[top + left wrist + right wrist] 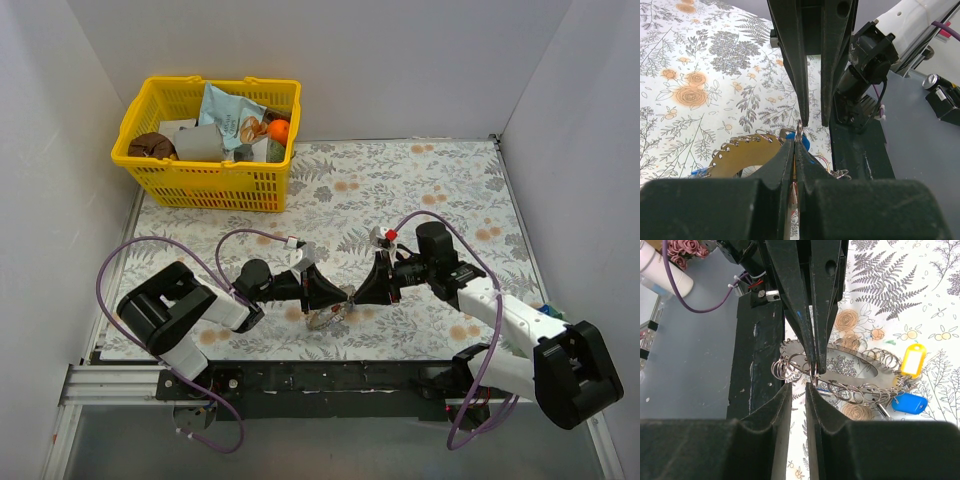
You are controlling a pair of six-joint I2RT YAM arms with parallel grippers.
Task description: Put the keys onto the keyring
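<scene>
Tip to tip near the table's front edge: the left gripper (pixel 346 292) is clamped tight on a small wire loop of the keyring (pixel 747 152). The right gripper (pixel 357 297) faces it, jaws a narrow slit apart (gripping anything? can't tell). A blue tag (pixel 910 403) lies at the ring's rim, beside a yellow tag (pixel 914 360).

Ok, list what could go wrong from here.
The left gripper pinches a small ring only at its tips; it may slip out. The right gripper is nearly tip to tip with it, so the two may collide. Also, neighbouring rings on the keyring could snag.
</scene>
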